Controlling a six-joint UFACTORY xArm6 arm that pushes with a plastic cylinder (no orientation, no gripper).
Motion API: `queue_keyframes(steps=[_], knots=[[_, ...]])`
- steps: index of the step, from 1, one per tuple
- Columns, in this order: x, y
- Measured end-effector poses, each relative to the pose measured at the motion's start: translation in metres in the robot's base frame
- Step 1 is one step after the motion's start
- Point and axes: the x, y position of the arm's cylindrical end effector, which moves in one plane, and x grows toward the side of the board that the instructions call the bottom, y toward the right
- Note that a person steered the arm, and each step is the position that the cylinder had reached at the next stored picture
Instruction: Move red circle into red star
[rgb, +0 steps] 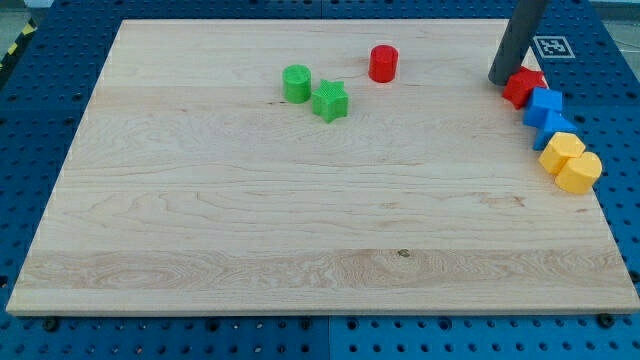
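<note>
The red circle (383, 63) stands near the view's top, right of centre. The red star (523, 87) lies at the view's right near the board's edge, far to the right of the red circle. My tip (499, 81) rests on the board just left of the red star, touching or nearly touching it. The dark rod rises from there out of the view's top.
A green circle (296, 83) and a green star (330, 101) sit side by side left of the red circle. Two blue blocks (545, 104) (555, 128) and two yellow blocks (561, 150) (579, 172) form a chain below the red star along the wooden board's (300, 220) right edge.
</note>
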Motion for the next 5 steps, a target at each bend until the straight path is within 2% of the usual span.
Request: queue_keyframes(steps=[1, 3, 5], knots=[[0.000, -0.015], [0.040, -0.105], [-0.014, -0.207]])
